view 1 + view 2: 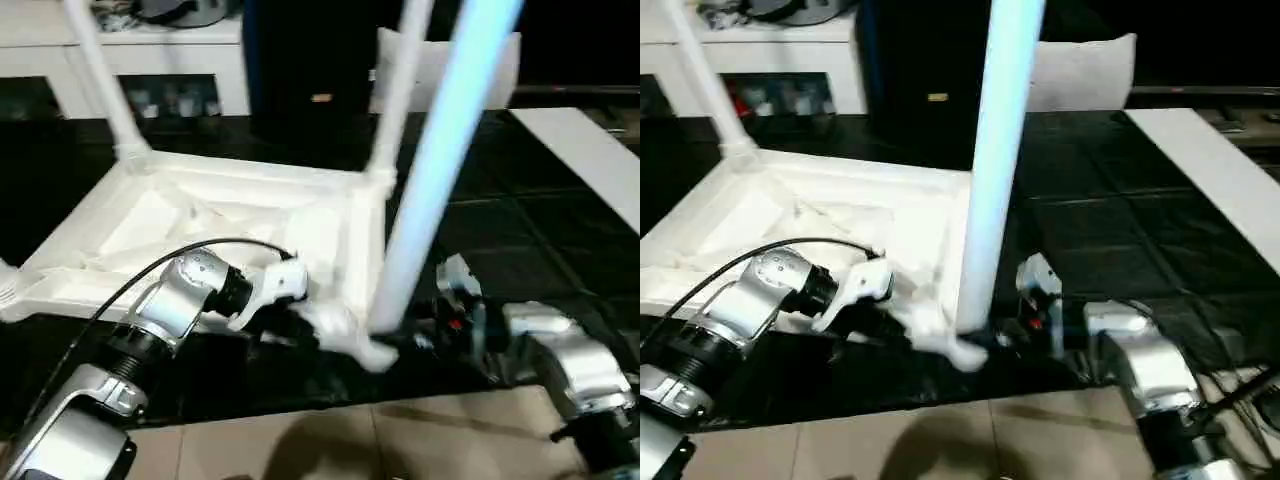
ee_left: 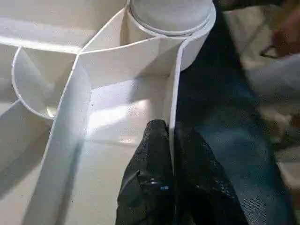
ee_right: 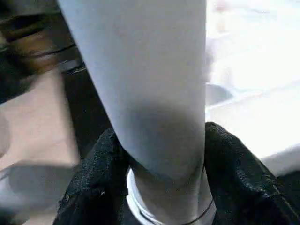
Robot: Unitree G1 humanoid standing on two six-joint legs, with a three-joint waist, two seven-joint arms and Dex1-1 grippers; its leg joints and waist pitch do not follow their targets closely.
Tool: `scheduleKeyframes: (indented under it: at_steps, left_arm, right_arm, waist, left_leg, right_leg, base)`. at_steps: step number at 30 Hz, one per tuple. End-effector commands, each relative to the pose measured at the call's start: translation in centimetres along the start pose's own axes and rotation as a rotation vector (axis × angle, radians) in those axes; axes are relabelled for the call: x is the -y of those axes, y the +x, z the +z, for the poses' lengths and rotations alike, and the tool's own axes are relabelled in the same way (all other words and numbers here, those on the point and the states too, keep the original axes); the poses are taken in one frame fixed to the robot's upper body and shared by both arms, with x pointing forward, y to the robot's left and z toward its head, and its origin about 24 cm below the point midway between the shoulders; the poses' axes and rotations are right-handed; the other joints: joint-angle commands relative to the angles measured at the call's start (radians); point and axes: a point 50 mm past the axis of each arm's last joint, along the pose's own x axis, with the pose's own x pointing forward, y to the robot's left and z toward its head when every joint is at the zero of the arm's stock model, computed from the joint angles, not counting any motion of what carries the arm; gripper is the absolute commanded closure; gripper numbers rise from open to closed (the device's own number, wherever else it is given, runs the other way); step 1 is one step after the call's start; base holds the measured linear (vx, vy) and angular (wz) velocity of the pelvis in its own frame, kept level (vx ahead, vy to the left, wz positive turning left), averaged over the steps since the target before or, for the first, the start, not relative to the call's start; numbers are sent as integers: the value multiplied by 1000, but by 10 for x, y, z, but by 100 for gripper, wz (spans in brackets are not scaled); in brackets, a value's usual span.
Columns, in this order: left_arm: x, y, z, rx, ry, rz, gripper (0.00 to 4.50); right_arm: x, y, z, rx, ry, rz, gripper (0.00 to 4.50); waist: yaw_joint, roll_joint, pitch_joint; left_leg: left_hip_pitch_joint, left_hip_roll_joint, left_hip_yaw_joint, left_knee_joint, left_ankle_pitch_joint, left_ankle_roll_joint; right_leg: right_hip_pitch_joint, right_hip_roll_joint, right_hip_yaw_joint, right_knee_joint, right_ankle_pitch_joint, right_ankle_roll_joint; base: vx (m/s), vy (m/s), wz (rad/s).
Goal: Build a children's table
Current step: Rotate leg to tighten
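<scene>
Left wrist view: left tool (image 2: 172, 140) pinches the upturned table top's rim (image 2: 174, 103) on the dark work table (image 1: 520, 250); right tool (image 3: 157, 154) clasps the near leg (image 1: 430, 190) at its socket.

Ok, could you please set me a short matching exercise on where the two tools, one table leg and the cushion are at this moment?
Things:
1. left tool
2. right tool
3. far-left leg
4. cushion

Places or states:
A. at the back, beyond the table
B. standing upright in a far corner socket
C. pinched shut on the thin rim wall of the table top
D. closed around the base of the near leg

Pairs: 1-C, 2-D, 3-B, 4-A
</scene>
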Motion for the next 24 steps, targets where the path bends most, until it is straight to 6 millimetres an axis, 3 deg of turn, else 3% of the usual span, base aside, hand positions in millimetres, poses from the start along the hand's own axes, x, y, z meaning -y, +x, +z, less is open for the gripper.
scheduleKeyframes:
  at_steps: [1,3,5,8,9,10,13,14,15,21,24]
  left_arm:
    - [-1,8,25,105,18,55,450]
    - [-4,14,30,126,-13,116,450]
    - [-9,20,36,149,-51,187,450]
    - [-22,29,47,179,-107,342,450]
    - [-25,30,49,183,-112,373,450]
    - [-27,31,52,187,-116,404,450]
    - [-31,34,61,194,-94,458,450]
    - [-31,34,61,194,-94,458,450]
    - [-31,34,62,193,-85,461,450]
    - [-32,33,59,170,-15,453,450]
    - [-33,30,54,161,28,445,450]
  right_arm:
    - [0,16,-4,-4,32,-76,249]
    - [4,25,-4,18,53,-172,251]
    - [5,35,-3,29,60,-220,252]
    - [8,58,4,55,96,-347,254]
    - [10,63,5,57,108,-390,254]
    - [13,68,6,55,121,-444,254]
    - [21,80,12,97,185,-565,254]
    - [21,80,12,97,185,-565,254]
    - [21,82,14,112,193,-574,199]
    - [31,68,18,141,67,-712,159]
    - [33,53,15,152,38,-731,132]
  waist:
    - [-1,-4,-68]
    - [-21,-6,-69]
    - [-30,-7,-69]
    - [-37,-5,-71]
    - [-42,-6,-73]
    - [-43,0,-73]
    - [-51,-1,-78]
    - [-51,-3,-80]
    - [-49,-1,-83]
    - [-44,-1,-89]
    - [-37,0,-86]
  left_leg:
    - [-6,29,-10,-77,-174,22]
    - [-9,26,-11,-75,-177,25]
    - [-9,25,-11,-73,-174,28]
    - [-9,22,-8,-70,-152,46]
    - [-11,22,-9,-71,-144,44]
    - [-9,20,-10,-69,-142,41]
    - [-12,22,-12,-70,-126,41]
    - [-13,24,-10,-69,-109,50]
    - [-13,25,-8,-68,-81,64]
    - [-17,26,-6,-62,4,120]
    - [-15,26,-4,-63,-25,123]
  right_leg:
    - [60,-61,46,-94,-470,-111]
    - [59,-59,44,-94,-468,-112]
    - [57,-57,43,-95,-465,-114]
    - [56,-55,44,-95,-435,-126]
    - [57,-53,43,-92,-420,-129]
    - [55,-53,43,-92,-413,-131]
    - [60,-54,45,-84,-355,-150]
    - [62,-55,48,-78,-307,-167]
    - [63,-54,51,-71,-243,-185]
    - [68,-54,54,-49,-75,-240]
    - [68,-55,54,-56,-111,-237]
  base:
    - [0,0,0]
    - [0,0,0]
    - [0,0,0]
    - [0,0,0]
    - [0,0,0]
    - [0,0,0]
    - [0,0,0]
    - [0,0,0]
    - [0,0,0]
    - [0,0,0]
    - [0,0,0]
